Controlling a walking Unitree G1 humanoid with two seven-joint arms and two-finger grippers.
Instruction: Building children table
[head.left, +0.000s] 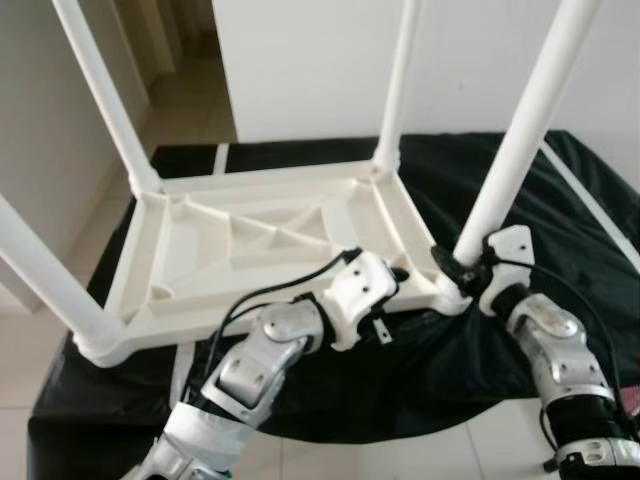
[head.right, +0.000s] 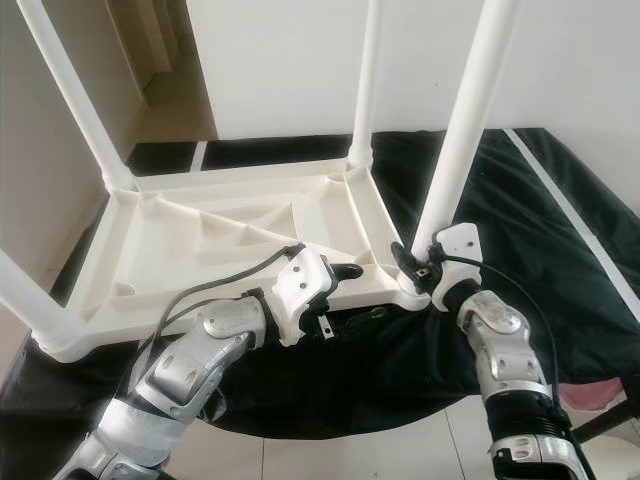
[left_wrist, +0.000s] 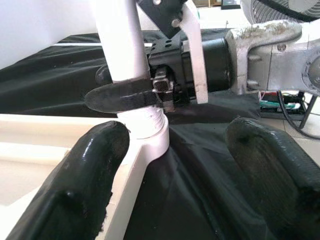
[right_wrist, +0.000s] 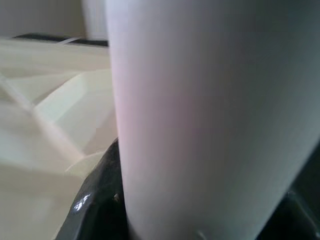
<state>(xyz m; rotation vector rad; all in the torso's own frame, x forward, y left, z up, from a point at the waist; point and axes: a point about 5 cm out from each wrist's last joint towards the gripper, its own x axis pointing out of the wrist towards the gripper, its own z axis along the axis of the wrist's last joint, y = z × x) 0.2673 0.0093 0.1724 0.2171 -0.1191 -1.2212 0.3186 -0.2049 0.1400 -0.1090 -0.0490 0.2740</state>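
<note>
The white plastic children's table (head.left: 250, 240) lies upside down on a black cloth, with its legs pointing up. My right gripper (head.left: 462, 268) is shut on the near right leg (head.left: 520, 140) just above its corner socket (left_wrist: 150, 135). One finger (left_wrist: 125, 97) wraps around the leg's base. That leg (right_wrist: 210, 120) looms close in the right wrist view. My left gripper (head.left: 392, 290) is open at the table's near rim, just left of that corner. Its fingers (left_wrist: 80, 185) stand wide apart, one over the rim and the other over the cloth.
Other legs rise at the far left (head.left: 105, 90), far right (head.left: 395, 90) and near left (head.left: 40, 280). The black cloth (head.left: 560, 210) covers a low surface on a tiled floor (head.left: 180, 100). A white wall stands behind. A fan (left_wrist: 280, 10) is off to the right.
</note>
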